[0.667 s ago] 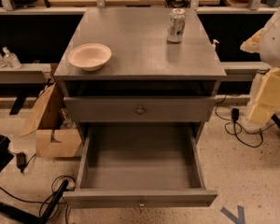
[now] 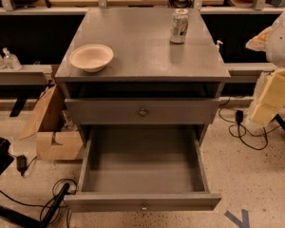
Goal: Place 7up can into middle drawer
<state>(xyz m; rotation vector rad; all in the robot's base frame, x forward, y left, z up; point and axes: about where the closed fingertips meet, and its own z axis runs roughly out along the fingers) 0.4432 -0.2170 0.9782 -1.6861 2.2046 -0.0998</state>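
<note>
The 7up can (image 2: 179, 26) stands upright on the grey cabinet top (image 2: 147, 51), at its back right. The middle drawer (image 2: 142, 165) is pulled open below, its flat tray bare, with a small knob (image 2: 143, 207) on its front. The closed drawer front above it (image 2: 142, 111) has its own knob. My gripper (image 2: 271, 98) shows as a cream part under the white arm (image 2: 281, 37) at the right edge. It is right of the cabinet, apart from the can and holding nothing I can see.
A cream bowl (image 2: 91, 57) sits on the cabinet top at the left. A cardboard box (image 2: 52, 127) stands on the floor left of the cabinet. Cables (image 2: 242, 127) lie on the floor to the right. Workbenches run behind.
</note>
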